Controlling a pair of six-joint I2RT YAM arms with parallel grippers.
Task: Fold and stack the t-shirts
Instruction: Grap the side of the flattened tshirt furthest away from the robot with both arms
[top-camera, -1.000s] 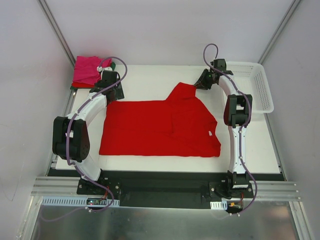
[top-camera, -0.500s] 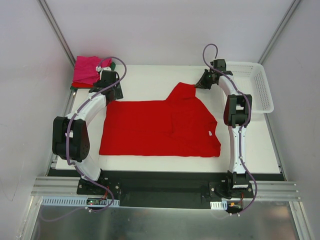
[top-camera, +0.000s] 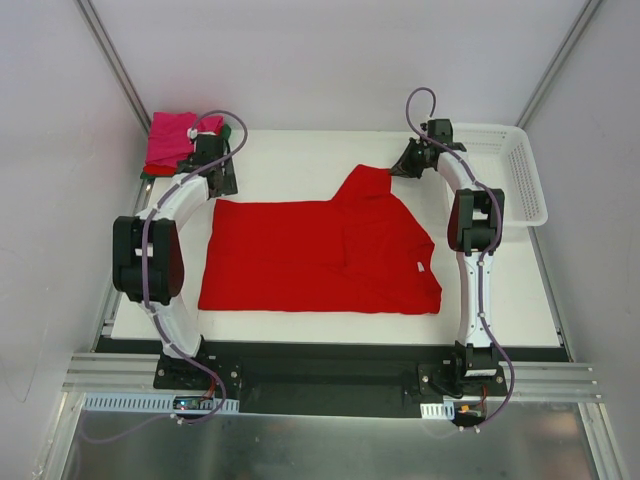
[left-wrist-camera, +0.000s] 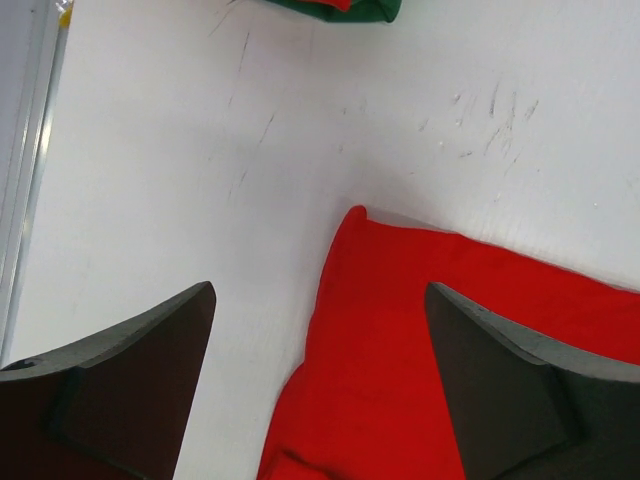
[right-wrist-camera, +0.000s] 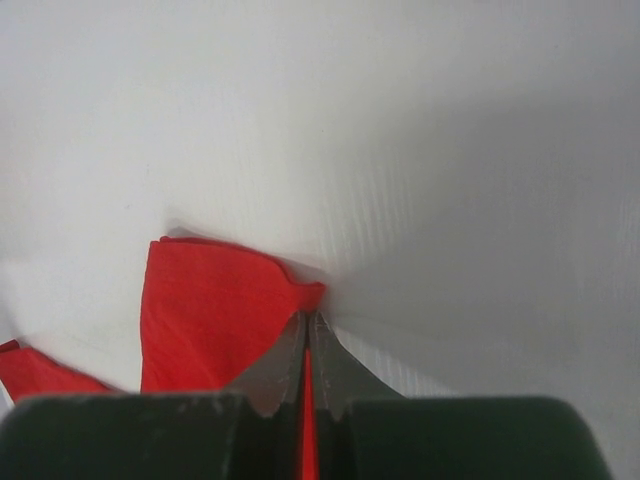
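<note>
A large bright red t-shirt (top-camera: 320, 255) lies spread on the white table (top-camera: 300, 160), with one sleeve folded up toward the back. My right gripper (top-camera: 393, 173) is shut on the tip of that sleeve; in the right wrist view the jaws (right-wrist-camera: 308, 318) pinch a thin edge of red cloth (right-wrist-camera: 210, 310). My left gripper (top-camera: 217, 191) hovers open over the shirt's back left corner. The left wrist view shows that corner (left-wrist-camera: 400, 340) between the wide-spread fingers (left-wrist-camera: 130, 380), which do not touch it. A folded pile of t-shirts (top-camera: 172, 140), magenta on top with green beneath, sits at the back left corner.
A white lattice basket (top-camera: 522, 175) stands at the back right, just beyond the right arm's elbow. The pile's green and red edge (left-wrist-camera: 340, 8) shows at the top of the left wrist view. The table's left edge (left-wrist-camera: 30, 150) runs close to the left gripper.
The left arm has swung back and to the left, and its jaws have opened wider over the shirt's corner. The right arm has held still at the sleeve tip.
</note>
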